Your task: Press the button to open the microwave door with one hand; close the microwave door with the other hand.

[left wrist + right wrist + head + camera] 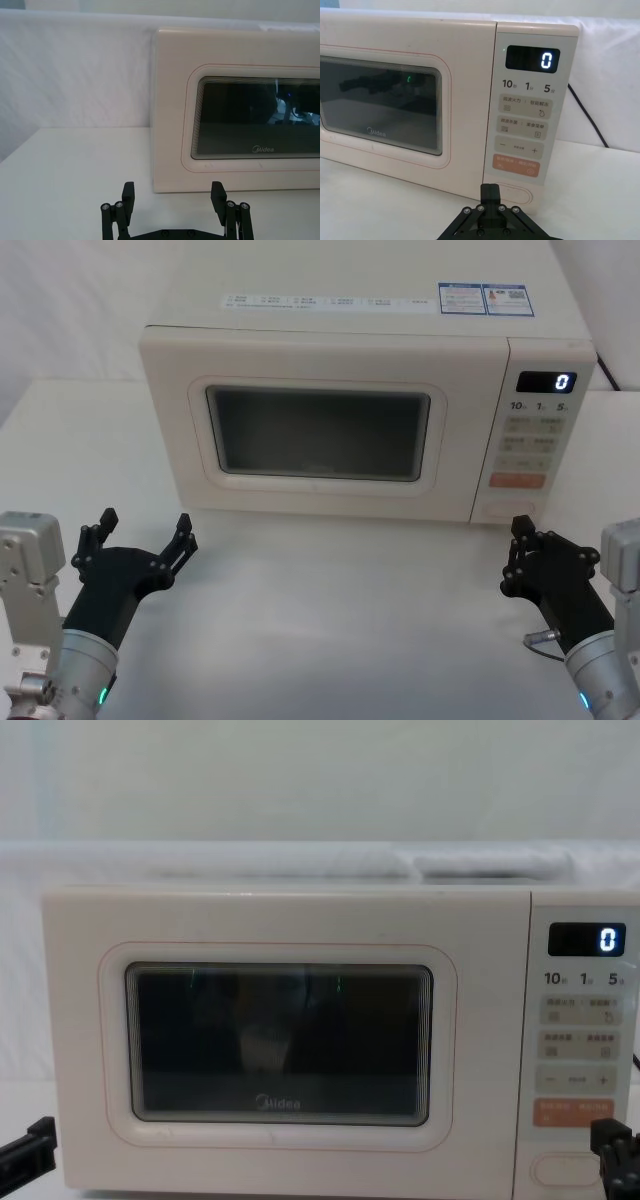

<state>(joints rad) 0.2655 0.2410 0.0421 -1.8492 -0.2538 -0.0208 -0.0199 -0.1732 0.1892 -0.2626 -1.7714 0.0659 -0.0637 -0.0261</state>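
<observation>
— One cream microwave [330, 420] takes up the back of the white table [340, 640]; what about its front?

— Most of it is the microwave door [310, 430], shut flush; it is a large cream rectangle with a dark, rounded glass window, a thin pink outline around that, and a grey "Midea" logo low on the glass.

— And beside the door?

— To its right stands the control panel [527, 112]; a lit display [532, 59] reads 0 at the top, small beige labelled keys sit below it, then an orange key [516, 165]; lowest of all is the button [514, 194], a wide, unmarked cream pill with a thin oval outline.

— Where are the arms?

— Both hover low in front of the oven, touching nothing; the left gripper [143, 535] is near the door's left end, its fingers [128, 197] spread wide and holding nothing; the right gripper [520, 540] sits just before the button, fingers pressed together and empty.
</observation>
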